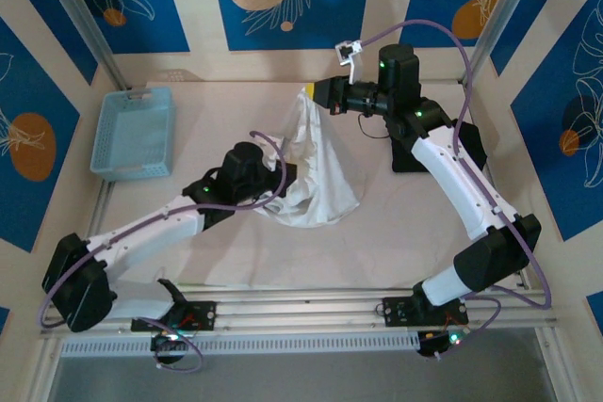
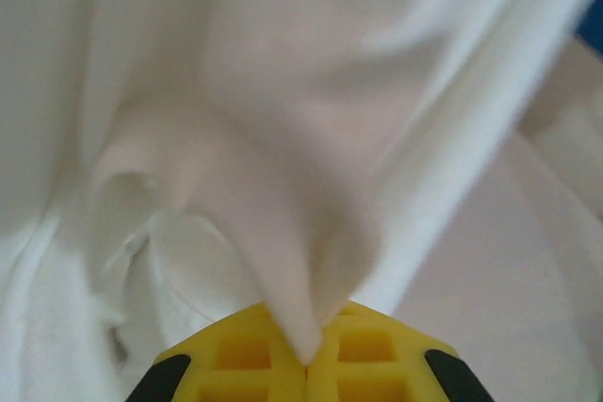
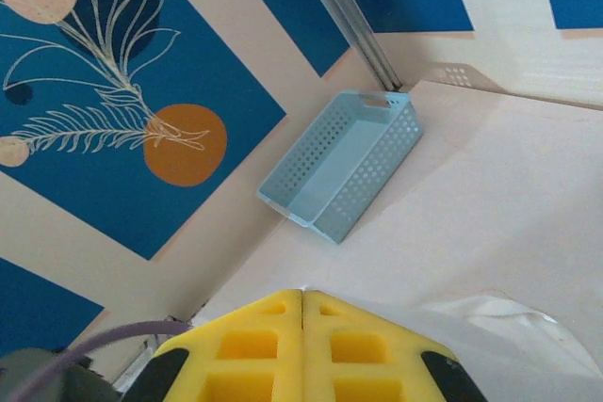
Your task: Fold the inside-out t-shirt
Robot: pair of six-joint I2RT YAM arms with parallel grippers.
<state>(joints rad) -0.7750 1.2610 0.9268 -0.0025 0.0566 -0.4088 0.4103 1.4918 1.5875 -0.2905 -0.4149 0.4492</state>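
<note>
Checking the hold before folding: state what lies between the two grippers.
The t-shirt, sloping from the right gripper down to the left gripper, both shut on it; the top view shows this.

Bright, even, diffuse lighting from above. Soft, short shadow beside the light-blue perforated plastic basket point(image 3: 344, 171). Close-range blur and near-overexposure across the thin white cotton t-shirt point(image 2: 283, 91). Sharp focus in top external view.

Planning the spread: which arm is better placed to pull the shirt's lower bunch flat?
Probably left: the left gripper pinches a fold of the t-shirt well above the table, while the right gripper holds its top raised.
</note>
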